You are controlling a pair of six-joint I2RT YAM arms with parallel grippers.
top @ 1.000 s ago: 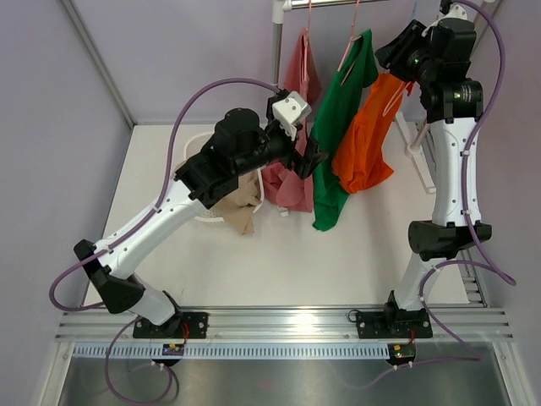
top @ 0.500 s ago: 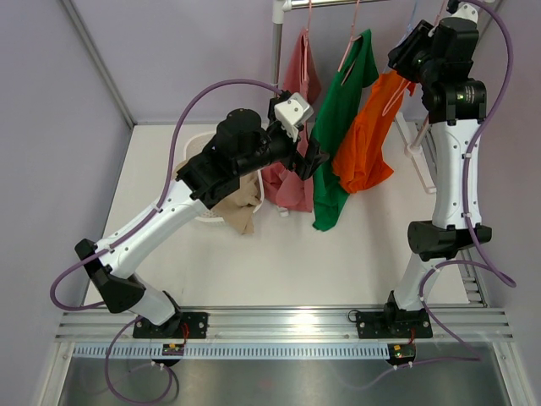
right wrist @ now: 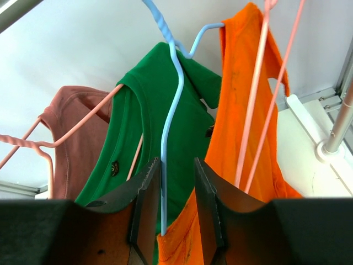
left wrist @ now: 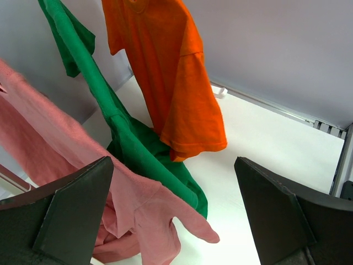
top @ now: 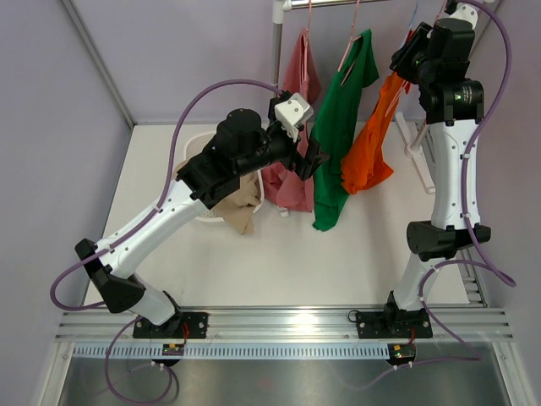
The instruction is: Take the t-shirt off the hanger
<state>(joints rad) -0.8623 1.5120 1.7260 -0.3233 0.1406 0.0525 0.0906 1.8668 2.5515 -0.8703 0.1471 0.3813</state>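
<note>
An orange t-shirt [top: 368, 152] hangs on a blue hanger [right wrist: 168, 138] at the right of the rail, beside a green t-shirt [top: 334, 127] and a pink one [top: 292, 182]. My right gripper [top: 406, 52] is up at the rail. In the right wrist view its jaws [right wrist: 176, 161] stand close together around the blue hanger wire and the orange collar [right wrist: 182, 237]. My left gripper [top: 311, 161] is wide open and empty by the shirts' lower parts. In the left wrist view [left wrist: 174, 165] the pink hem [left wrist: 143, 215] lies between its fingers, with the orange shirt [left wrist: 176, 83] beyond.
A white basket [top: 205, 216] with beige cloth [top: 237, 203] stands at the back left under my left arm. The rack's upright pole [top: 276, 42] is behind the pink shirt, and another pole [right wrist: 339, 127] is at the right. Pink hangers [right wrist: 256, 94] cross the orange shirt.
My right gripper has moved to the right along the rail. The orange t-shirt has swung right with it and hangs narrower. My left arm has barely moved.
</note>
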